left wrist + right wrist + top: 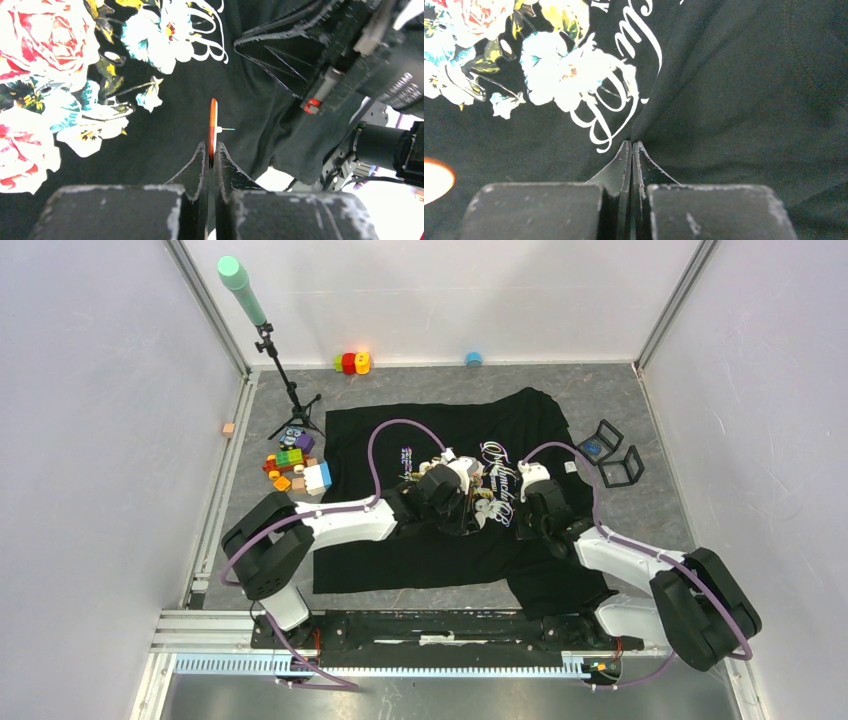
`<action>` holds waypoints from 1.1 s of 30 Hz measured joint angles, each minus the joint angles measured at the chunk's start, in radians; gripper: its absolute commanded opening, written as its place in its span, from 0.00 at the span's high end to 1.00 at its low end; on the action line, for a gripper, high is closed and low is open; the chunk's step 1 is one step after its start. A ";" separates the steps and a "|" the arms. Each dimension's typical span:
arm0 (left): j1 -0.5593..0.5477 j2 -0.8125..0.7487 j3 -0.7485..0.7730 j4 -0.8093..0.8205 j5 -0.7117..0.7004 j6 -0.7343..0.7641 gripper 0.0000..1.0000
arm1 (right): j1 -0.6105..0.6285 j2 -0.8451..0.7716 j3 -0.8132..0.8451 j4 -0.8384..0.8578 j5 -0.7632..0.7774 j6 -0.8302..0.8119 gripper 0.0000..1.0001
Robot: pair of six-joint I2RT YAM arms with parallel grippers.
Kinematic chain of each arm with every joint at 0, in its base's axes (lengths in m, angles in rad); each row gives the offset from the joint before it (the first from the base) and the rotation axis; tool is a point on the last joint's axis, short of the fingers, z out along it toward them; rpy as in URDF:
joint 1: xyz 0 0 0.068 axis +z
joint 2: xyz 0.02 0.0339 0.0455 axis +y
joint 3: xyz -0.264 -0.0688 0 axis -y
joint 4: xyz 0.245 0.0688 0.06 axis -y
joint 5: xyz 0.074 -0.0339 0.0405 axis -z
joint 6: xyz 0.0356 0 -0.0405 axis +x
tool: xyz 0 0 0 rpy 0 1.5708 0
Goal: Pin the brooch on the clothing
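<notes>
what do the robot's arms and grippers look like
Both the left arm and right arm have white links with bulky black joints and a purple cable looping along each. The left gripper and right gripper have black wedge-shaped fingers, scuffed pale at the edges.

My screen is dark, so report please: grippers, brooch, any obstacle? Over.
Left gripper shut on flat orange brooch, pin exposed. Right gripper shut on black printed T-shirt fold. Nothing blocks the brooch.
</notes>
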 measured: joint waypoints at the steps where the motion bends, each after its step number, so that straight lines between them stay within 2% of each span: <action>1: -0.001 0.013 0.010 -0.005 -0.006 0.000 0.98 | 0.000 -0.010 -0.008 0.002 -0.003 0.000 1.00; 19: -0.038 0.218 0.201 -0.051 -0.049 0.001 0.98 | -0.014 -0.274 -0.163 0.124 -0.024 0.057 1.00; 33: -0.046 0.292 0.274 -0.122 -0.103 0.005 0.98 | -0.020 -0.299 -0.212 0.232 -0.153 0.078 1.00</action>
